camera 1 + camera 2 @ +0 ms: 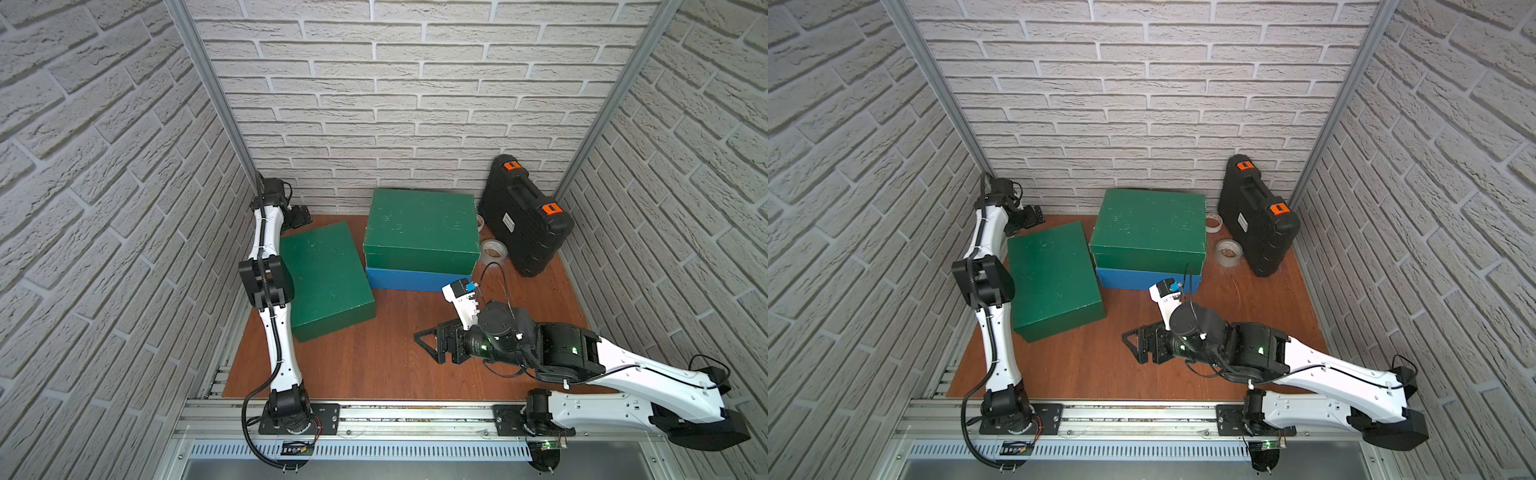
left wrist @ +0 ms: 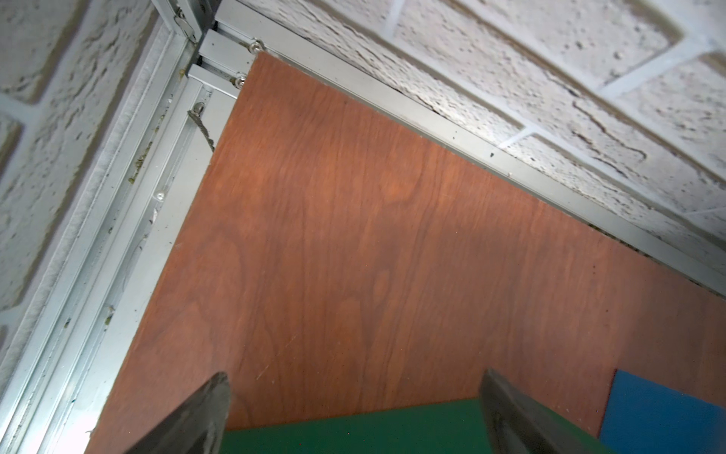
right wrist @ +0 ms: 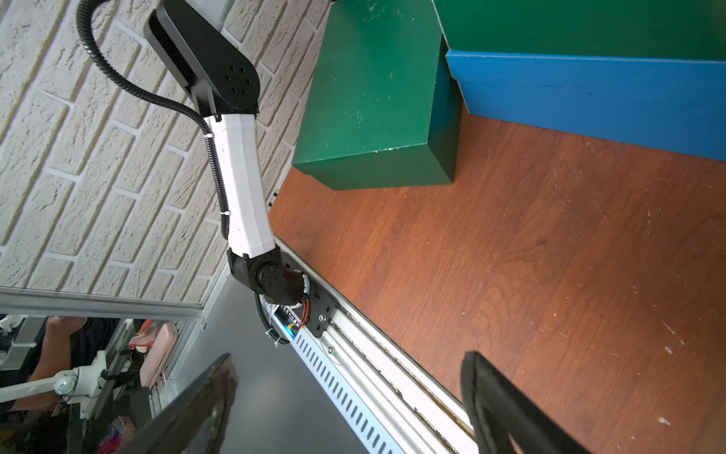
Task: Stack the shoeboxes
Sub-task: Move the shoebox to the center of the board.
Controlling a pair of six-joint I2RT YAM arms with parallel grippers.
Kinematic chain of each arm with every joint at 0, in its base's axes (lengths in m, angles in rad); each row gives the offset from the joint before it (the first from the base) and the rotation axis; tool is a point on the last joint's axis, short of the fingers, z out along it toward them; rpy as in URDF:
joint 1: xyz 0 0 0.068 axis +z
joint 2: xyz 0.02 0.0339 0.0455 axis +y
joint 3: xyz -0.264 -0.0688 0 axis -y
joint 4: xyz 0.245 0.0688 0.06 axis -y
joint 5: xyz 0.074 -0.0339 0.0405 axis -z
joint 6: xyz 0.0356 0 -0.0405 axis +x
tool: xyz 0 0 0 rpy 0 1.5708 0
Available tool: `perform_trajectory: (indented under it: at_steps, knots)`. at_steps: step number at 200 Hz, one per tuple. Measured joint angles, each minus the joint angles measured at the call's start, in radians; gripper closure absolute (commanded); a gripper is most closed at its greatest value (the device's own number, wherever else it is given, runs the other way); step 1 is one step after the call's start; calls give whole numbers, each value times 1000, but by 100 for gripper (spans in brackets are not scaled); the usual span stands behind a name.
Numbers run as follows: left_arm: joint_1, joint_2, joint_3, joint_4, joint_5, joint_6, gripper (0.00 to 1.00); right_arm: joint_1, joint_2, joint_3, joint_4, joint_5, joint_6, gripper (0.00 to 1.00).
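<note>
Status: two of three done. One dark green shoebox sits on the blue shoebox at the back middle of the table, long sides running left-right. The green one overhangs a bit at the front.

The loose green shoebox lies flat on the table on the robot's left, just beside the stack. I can't tell whether they touch. Its long axis runs front to back, slightly skewed, so roughly a quarter turn off the stack's.

Key relation for the next move:
- left hand sits low at the far-left corner, just behind the loose box's back short end. Its wrist view shows the jaws wide apart with nothing between them and that box's top edge right below. This is the nearer hand.
- right hand is high over bare table in front of the stack, pointing toward the loose box's near right corner but well apart from it. Its jaws are spread and empty too.

Box looks: lidded cardboard, whitish scuffs on top, worn pale along the near top edge in the right wrist view.

My read: it looks too wide for one hand to span — probably a two-hand squeeze on the short ends, then lift, rotate and set on top. The risk is nudging the stacked pair on the way in.
</note>
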Motion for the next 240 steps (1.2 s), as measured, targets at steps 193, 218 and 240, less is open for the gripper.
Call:
perform_trajectory:
  at_steps: [193,218,240]
  knots:
    - [-129,-820,-1331,455,5,-294,2,1,-368,-360,0,206,-80,2]
    - [-174,-935,-1424,467,-9,-313,2,1,-304,-411,71,197,-54,2]
    - [-219,-1035,-1501,484,-28,-327,2,0,-197,-425,130,189,-26,2]
